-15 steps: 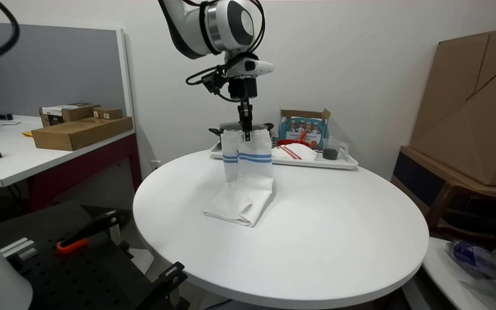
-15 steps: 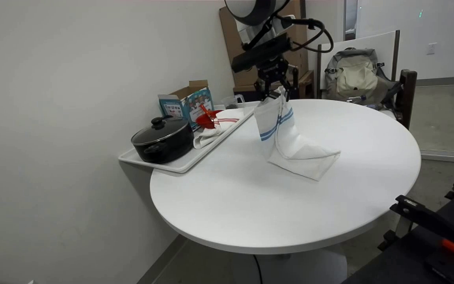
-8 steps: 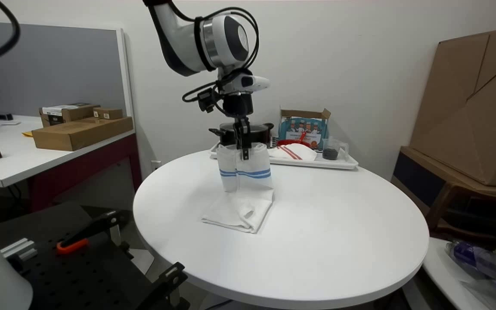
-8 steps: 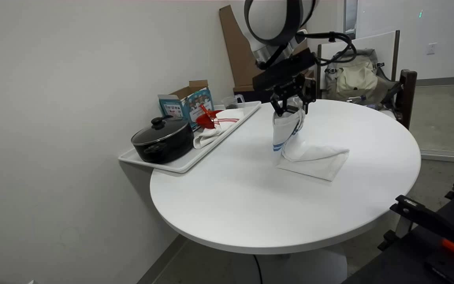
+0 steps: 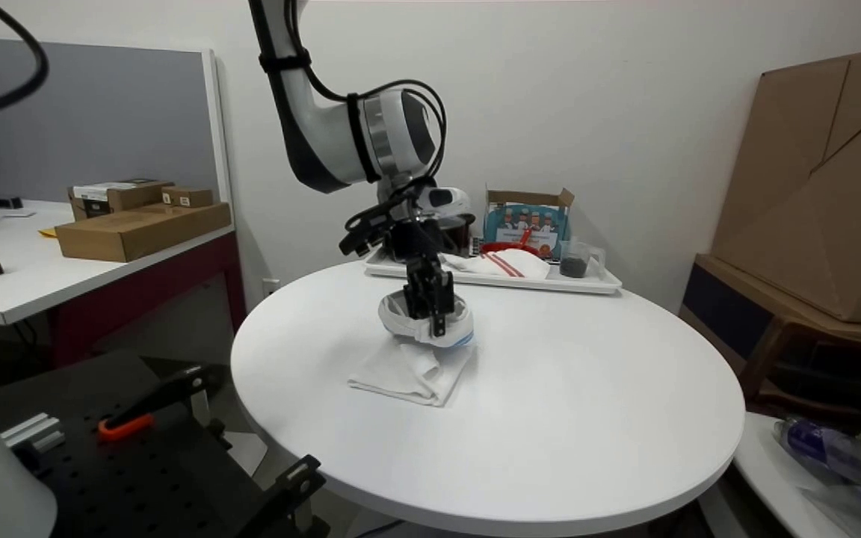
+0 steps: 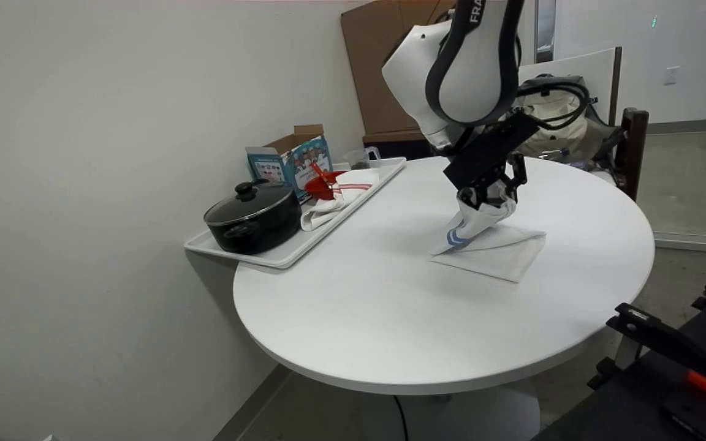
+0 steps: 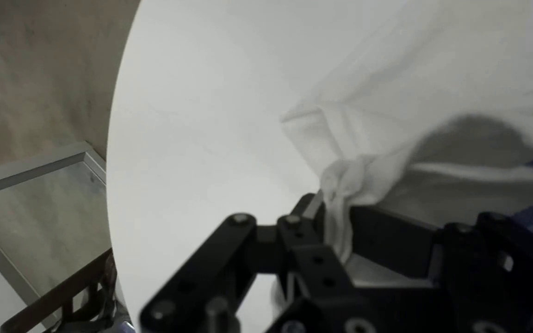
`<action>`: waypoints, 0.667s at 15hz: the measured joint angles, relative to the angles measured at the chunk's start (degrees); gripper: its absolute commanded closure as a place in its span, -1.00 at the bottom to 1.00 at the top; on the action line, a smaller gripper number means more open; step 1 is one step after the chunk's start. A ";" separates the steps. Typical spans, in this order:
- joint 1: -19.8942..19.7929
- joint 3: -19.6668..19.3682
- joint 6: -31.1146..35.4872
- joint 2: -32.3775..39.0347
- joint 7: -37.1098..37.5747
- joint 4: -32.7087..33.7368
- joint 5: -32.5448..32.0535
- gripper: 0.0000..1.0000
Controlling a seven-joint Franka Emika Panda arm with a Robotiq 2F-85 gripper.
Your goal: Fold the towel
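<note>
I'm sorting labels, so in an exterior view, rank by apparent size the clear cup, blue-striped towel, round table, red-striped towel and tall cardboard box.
In an exterior view, largest first:
Round table
Tall cardboard box, cut off by the frame
Blue-striped towel
Red-striped towel
Clear cup

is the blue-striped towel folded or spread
Partly folded: the towel curls back over itself, one end held above the table by the gripper.
</note>
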 measured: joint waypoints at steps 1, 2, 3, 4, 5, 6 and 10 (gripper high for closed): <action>-0.44 -0.03 0.00 0.70 -1.76 -0.10 -0.55 0.85; -0.79 -0.06 0.00 1.37 -2.91 -0.28 -0.79 0.34; -1.08 -0.07 0.00 2.02 -3.15 -0.53 -0.80 0.34; -1.23 -0.14 0.36 2.77 -2.84 -0.80 -0.78 0.25; -1.25 -0.31 1.27 3.58 -1.84 -1.07 -0.68 0.12; -1.20 -0.42 2.31 4.49 -0.56 -1.34 -0.68 -0.05; -0.68 -0.55 3.63 7.11 3.27 -1.69 0.07 -0.65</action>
